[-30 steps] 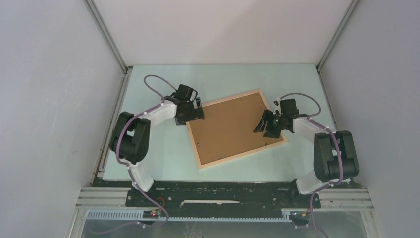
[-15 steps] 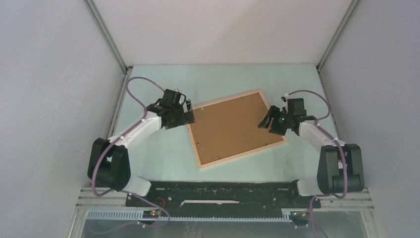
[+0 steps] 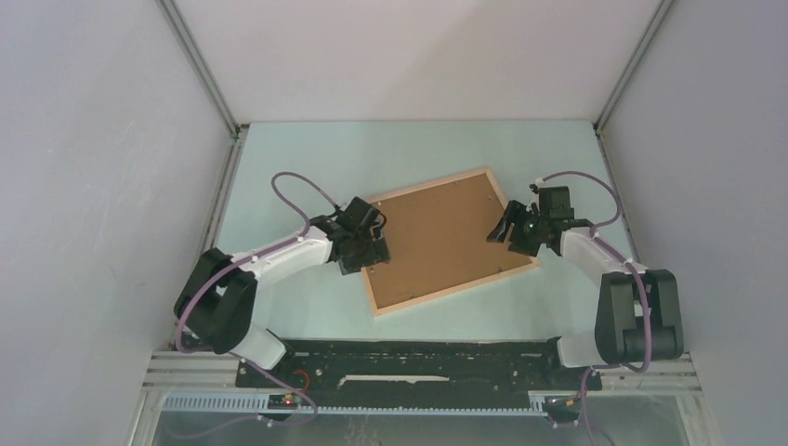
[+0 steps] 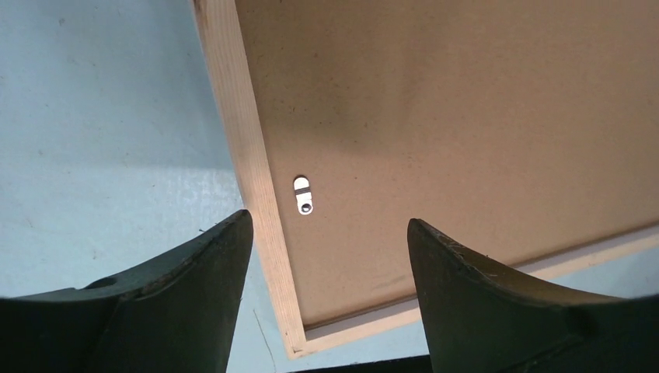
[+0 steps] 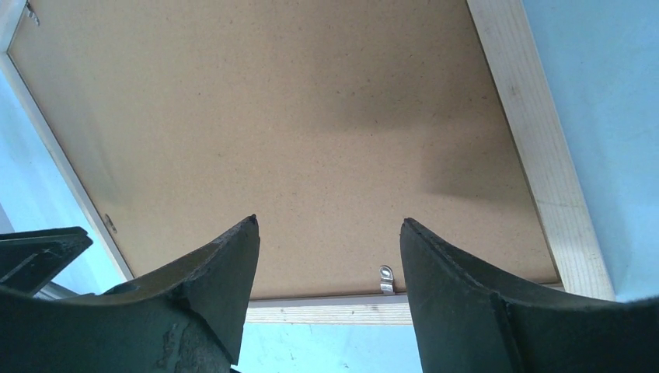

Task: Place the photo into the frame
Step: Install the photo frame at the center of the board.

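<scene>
The frame [image 3: 455, 289] lies flat and skewed in the middle of the table, its pale wood side up. Inside it sits the photo [image 3: 437, 232], showing only its brown board back; the picture side is hidden. My left gripper [image 3: 374, 249] hovers open over the frame's left rail. In the left wrist view its fingers straddle that rail [image 4: 241, 132] and a small metal clip [image 4: 303, 194] on the photo's back [image 4: 466, 116]. My right gripper [image 3: 502, 229] is open above the frame's right edge, where another clip [image 5: 386, 280] sits beside the rail [image 5: 536, 140]. Neither gripper holds anything.
Pale blue table surface [image 3: 307, 167] surrounds the frame. Grey enclosure walls with aluminium posts [image 3: 200, 70] close in the left, back and right. A black mounting rail [image 3: 418, 362] runs along the near edge. Purple cables loop off both wrists.
My left gripper has moved from the frame's upper left corner down along the left rail, and its jaws have narrowed a little. The right gripper has shifted slightly towards the right edge.
</scene>
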Available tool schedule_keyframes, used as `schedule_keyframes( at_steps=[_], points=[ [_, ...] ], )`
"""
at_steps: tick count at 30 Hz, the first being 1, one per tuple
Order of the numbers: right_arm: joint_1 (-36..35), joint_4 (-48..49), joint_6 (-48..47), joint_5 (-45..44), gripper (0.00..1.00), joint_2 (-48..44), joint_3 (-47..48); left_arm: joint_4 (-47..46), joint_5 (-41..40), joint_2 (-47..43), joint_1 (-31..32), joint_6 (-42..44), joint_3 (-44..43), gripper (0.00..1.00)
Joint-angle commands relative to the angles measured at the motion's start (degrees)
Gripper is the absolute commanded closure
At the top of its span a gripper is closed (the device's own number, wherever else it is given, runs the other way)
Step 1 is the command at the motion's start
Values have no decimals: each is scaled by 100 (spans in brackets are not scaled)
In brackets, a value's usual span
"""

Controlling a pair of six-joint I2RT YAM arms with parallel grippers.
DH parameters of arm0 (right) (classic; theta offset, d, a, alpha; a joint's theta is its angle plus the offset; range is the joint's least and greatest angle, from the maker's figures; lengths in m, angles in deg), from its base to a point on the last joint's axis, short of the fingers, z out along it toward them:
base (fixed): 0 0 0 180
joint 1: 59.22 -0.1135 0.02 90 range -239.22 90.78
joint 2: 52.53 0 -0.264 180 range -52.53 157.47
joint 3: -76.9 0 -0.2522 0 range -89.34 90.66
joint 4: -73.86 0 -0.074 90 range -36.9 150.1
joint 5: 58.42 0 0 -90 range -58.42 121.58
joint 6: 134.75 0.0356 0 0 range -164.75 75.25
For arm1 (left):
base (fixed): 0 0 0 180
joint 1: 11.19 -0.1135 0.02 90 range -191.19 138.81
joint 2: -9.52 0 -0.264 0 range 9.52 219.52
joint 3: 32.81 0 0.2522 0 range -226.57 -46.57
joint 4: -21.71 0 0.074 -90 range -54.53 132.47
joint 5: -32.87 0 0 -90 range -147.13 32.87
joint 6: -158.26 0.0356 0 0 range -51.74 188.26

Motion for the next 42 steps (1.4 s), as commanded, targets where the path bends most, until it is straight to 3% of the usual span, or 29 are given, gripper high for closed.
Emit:
schedule_keyframes(
  at_steps=[1, 6, 11, 18, 21, 27, 34, 42],
  points=[
    [30, 69, 52, -215, 26, -238, -9, 65, -367, 288, 234, -471, -72, 20],
    [163, -80, 55, -589, 24, -310, 33, -120, -357, 288, 247, -753, 122, 20],
    [515, -636, -13, -1103, 16, -224, 496, -502, -407, 180, 149, -991, 473, 12],
    [591, -293, 71, -717, 17, 797, 857, -1097, -36, 425, -92, -689, 506, 2],
    [519, -374, 10, -828, 19, 1079, 1102, -1140, 40, 593, -124, -550, 400, 2],
    [555, -500, -146, -1599, 14, 1227, 1374, -1281, 115, 700, -153, -468, 452, 1],
    [662, -603, -201, -1812, 11, 1442, 1740, -1316, 237, 893, -233, -385, 290, 1],
    [659, -489, 22, -1066, 20, 1884, 1451, -1295, 594, 1224, -488, -16, -128, 1]
  ],
)
